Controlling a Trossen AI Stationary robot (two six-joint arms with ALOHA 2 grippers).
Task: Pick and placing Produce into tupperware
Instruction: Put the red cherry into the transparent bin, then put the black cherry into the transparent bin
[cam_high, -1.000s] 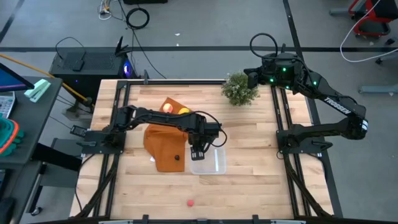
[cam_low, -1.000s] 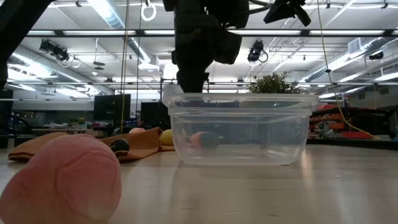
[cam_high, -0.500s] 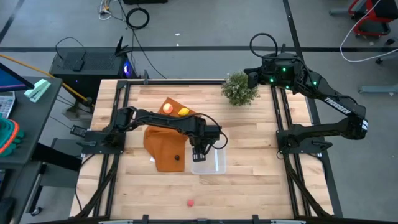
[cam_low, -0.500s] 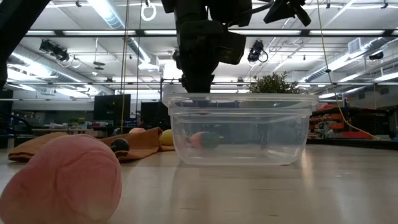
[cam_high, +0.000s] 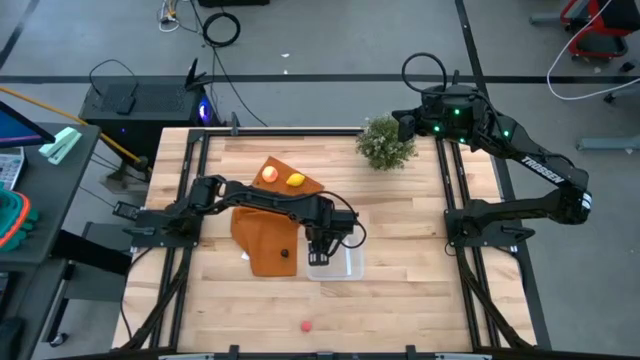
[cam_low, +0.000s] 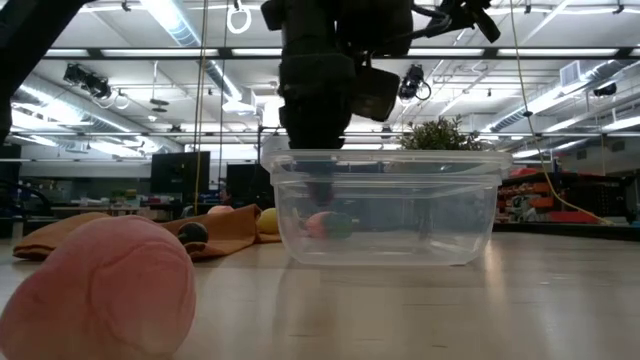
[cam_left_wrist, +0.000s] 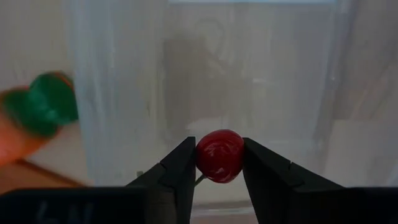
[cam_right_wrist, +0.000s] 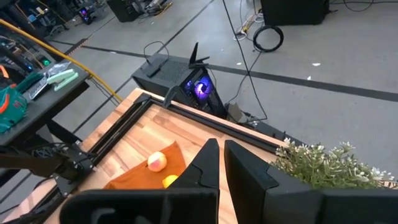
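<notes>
— Where does the cherry (cam_left_wrist: 219, 155) sit relative to the tub (cam_high: 349, 262)?
— It is pinched between the left gripper's (cam_high: 319, 249) fingers (cam_left_wrist: 178, 169), hanging just over the tub's side nearest the cloth (cam_high: 262, 235), with the clear floor directly below. The carrot (cam_low: 327, 225) lies outside, off to one side of the cherry.
— So the drop is straight down?
— It looks so; releasing there should land it inside.
— And the right gripper (cam_right_wrist: 221, 158)?
— Closed and empty, parked high over the plant (cam_high: 384, 143), well away from the tub.
</notes>
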